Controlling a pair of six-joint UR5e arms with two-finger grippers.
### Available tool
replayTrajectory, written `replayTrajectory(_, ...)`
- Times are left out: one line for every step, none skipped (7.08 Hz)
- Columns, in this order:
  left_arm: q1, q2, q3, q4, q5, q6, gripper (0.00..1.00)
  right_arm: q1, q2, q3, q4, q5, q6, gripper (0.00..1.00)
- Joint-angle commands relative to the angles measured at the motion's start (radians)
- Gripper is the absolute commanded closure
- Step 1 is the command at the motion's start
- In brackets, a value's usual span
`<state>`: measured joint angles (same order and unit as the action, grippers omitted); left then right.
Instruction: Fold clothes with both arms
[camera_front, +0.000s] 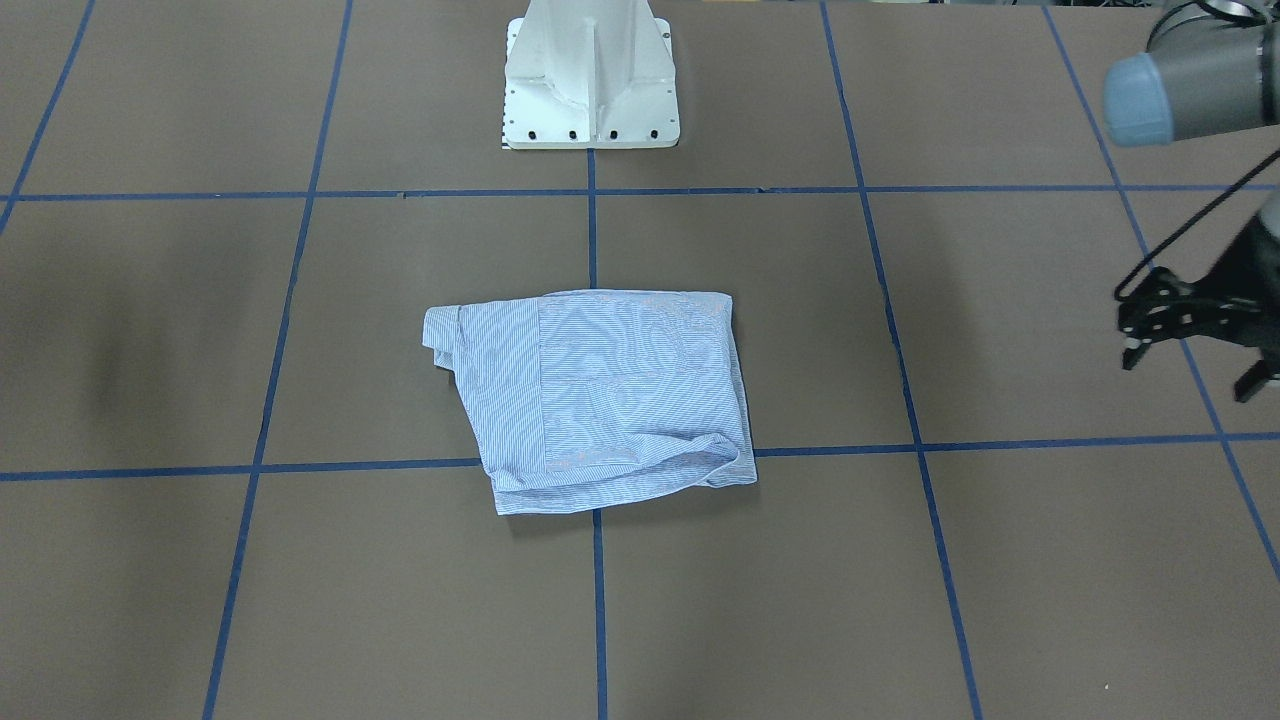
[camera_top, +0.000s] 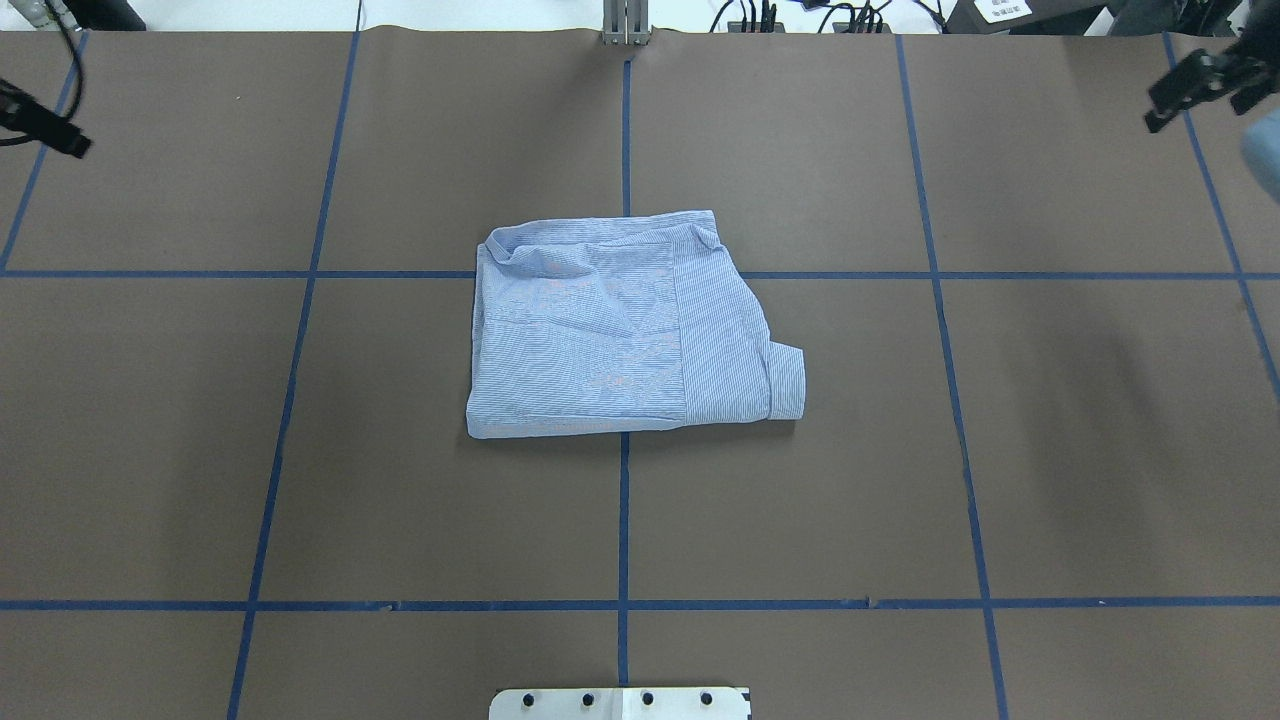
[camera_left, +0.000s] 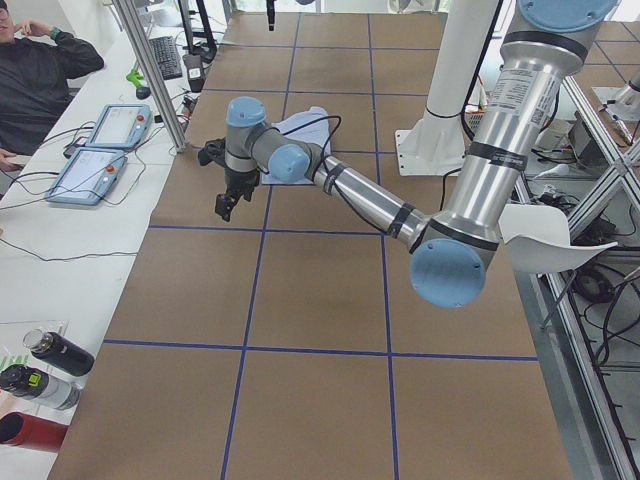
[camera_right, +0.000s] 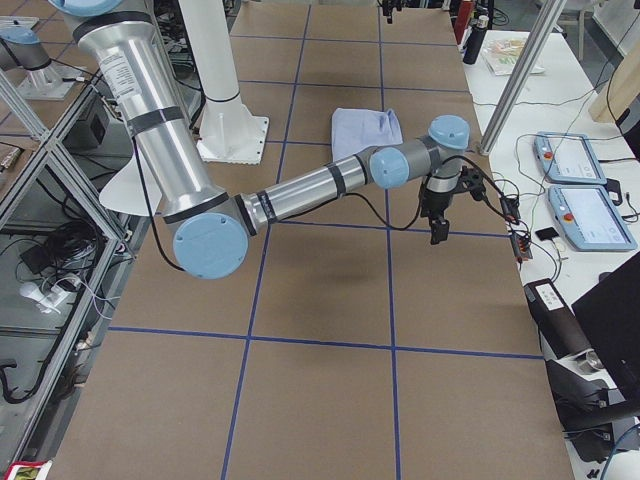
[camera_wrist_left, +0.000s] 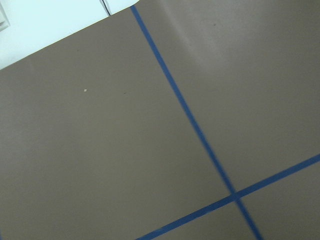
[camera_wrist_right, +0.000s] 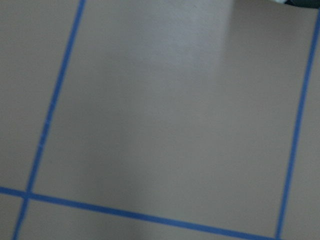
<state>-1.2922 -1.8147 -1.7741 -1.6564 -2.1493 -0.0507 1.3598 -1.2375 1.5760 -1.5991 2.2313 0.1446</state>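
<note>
Folded light blue-and-white striped shirt (camera_front: 600, 390), flat at centre of brown blue-taped tabletop (camera_front: 300, 600).
Black left fingers (camera_front: 1255, 382), black right fingers (camera_top: 1175, 95): spread apart, empty, well apart from it, at opposite ends.

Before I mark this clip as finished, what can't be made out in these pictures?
Shirt: collar and buttons hidden inside its own folds, overhead and front-facing views.
Right gripper: small, dark, clipped by the overhead view's right edge; open or shut unreadable.
Left gripper: clipped by the front-facing view's right edge.
Wrist views: only table, the right one blurred.
</note>
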Motion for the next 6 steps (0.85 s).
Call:
replayTrajectory(-0.184,0.168,0.004,-0.008,-0.096,0.137,0.0,0.161,-0.234,0.051,0.013,0.043,-0.311,0.0)
replayTrajectory(-0.226,0.21,0.002,-0.003,-0.103,0.129,0.0,0.191,-0.352,0.115,0.025,0.047,-0.325,0.0)
replayTrajectory(-0.226,0.26,0.016,-0.002,-0.097,0.126,0.0,0.194,-0.457,0.18,0.051,0.044,-0.313,0.0)
replayTrajectory(-0.255,0.279,0.018,-0.008,-0.103,0.133,0.0,0.197,-0.502,0.211,0.065,0.044,-0.268,0.0)
replayTrajectory(-0.262,0.311,0.03,-0.009,-0.107,0.132,0.0,0.196,-0.501,0.217,0.079,0.042,-0.187,0.0)
replayTrajectory(-0.262,0.355,0.03,-0.009,-0.172,0.13,0.0,0.196,-0.501,0.22,0.094,0.047,-0.174,0.0)
